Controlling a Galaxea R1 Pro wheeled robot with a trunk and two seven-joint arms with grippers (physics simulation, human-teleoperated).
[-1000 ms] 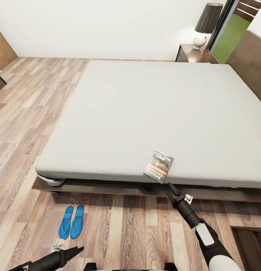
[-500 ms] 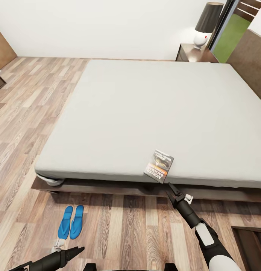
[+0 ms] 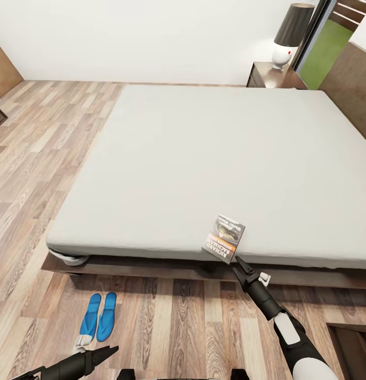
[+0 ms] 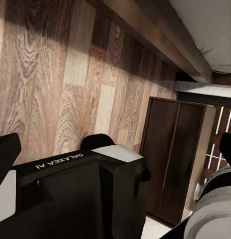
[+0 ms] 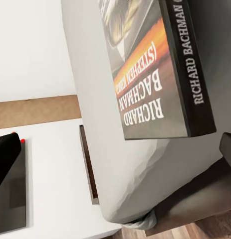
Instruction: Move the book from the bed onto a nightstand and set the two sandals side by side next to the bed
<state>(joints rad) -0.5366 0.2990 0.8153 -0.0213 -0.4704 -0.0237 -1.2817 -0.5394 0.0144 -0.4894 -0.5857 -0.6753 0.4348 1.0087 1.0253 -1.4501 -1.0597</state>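
The book (image 3: 224, 238), a thick paperback with an orange band, lies on the bed (image 3: 204, 158) at the near edge of its grey mattress, one corner past the edge. In the right wrist view the book (image 5: 155, 74) looms close above the mattress side. My right gripper (image 3: 238, 262) is open just below that corner, not touching it. The two sandals (image 3: 98, 316), bright blue, lie side by side on the floor by the bed's near left corner. My left gripper (image 3: 109, 350) is open and low, near them. A nightstand (image 3: 270, 75) stands at the far side of the headboard.
A white-based lamp (image 3: 288, 34) with a dark shade stands on the far nightstand. A second dark-brown cabinet (image 3: 354, 343) sits at the near right, also seen as the cabinet (image 4: 172, 159) beside my own base (image 4: 80, 194). Wood-plank floor (image 3: 40, 158) stretches left of the bed.
The whole picture has shifted down slightly, so the camera has moved. My right gripper's tips now sit closer under the book's corner. The sandals and the book lie as before.
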